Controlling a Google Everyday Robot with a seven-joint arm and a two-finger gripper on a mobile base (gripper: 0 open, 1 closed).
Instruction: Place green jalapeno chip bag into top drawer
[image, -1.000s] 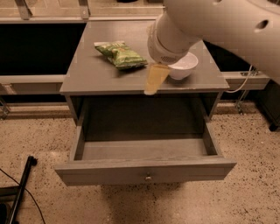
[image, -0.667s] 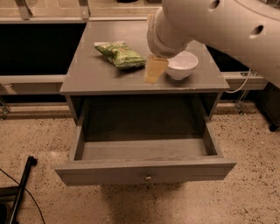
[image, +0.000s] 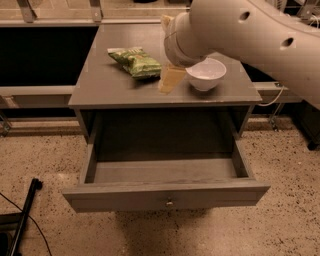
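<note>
Shifted back from the front edge of the tabletop since a second ago, the tan-tipped gripper (image: 170, 79) now sits a little closer to the bag, while everything else lies as it did.

Nearest is the wide shallow grey wooden top drawer (image: 125, 197), pulled fully out, its small round metal knob (image: 170, 203) at the centre of the front panel and nothing visible on its floor. Behind and above it is the flat grey cabinet top (image: 100, 90). Over that surface hangs the gripper, low, between the round white bowl (image: 206, 74) just to its right and the crinkly green jalapeno chip bag (image: 136, 62) just to its left. Whether it is open or closed cannot be made out, as the thick white arm (image: 250, 35) covers most of it. The bag lies flat on the cabinet top, towards the back left, untouched.

The step in hand looks like the reach for the bag. To do it well, I would approach from above across the bag's narrow width, pinch the puffed middle, not a slippery corner, and stay clear of the bowl. Then lift high enough to pass the cabinet's front edge before lowering into the drawer.
</note>
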